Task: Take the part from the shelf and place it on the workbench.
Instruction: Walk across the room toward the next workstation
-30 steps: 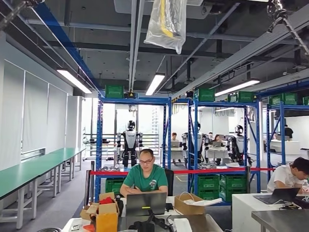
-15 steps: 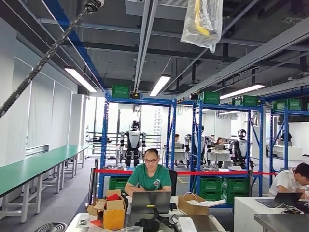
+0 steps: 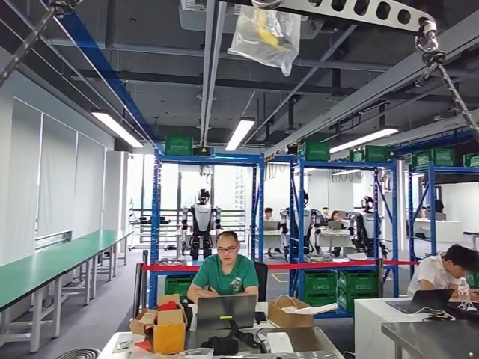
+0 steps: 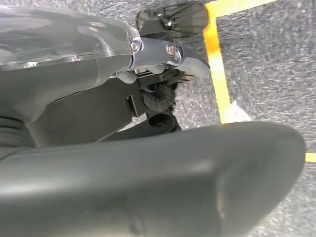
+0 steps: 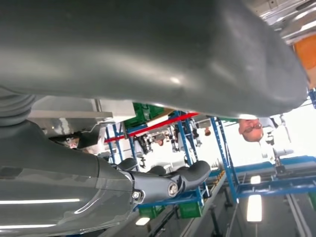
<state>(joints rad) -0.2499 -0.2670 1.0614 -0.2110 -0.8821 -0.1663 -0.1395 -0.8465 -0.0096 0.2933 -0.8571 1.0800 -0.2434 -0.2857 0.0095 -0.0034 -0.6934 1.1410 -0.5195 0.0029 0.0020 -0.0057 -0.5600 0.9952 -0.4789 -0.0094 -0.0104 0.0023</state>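
Blue shelving racks [image 3: 206,160] stand across the room behind a red barrier tape [image 3: 282,265], with green crates on them; I cannot pick out the part. My left hand [image 4: 74,98] hangs over grey floor, its thick thumb [image 4: 193,173] apart from the darker fingers [image 4: 175,52], nothing between them. My right hand [image 5: 74,173] also holds nothing, its thumb [image 5: 168,54] spread from the fingers [image 5: 186,177], with the shelves seen upside down beyond it.
A person in a green shirt [image 3: 226,273] sits at a laptop on a cluttered table [image 3: 293,340] with cardboard boxes [image 3: 161,325]. Long green benches [image 3: 51,262] run along the left. A steel table [image 3: 429,336] and another seated person [image 3: 443,273] are at right. Yellow tape [image 4: 217,74] marks the floor.
The whole head view has swayed sideways and back, so the camera moved. An overhead beam and chain now show at the top right. The seated people stay put.
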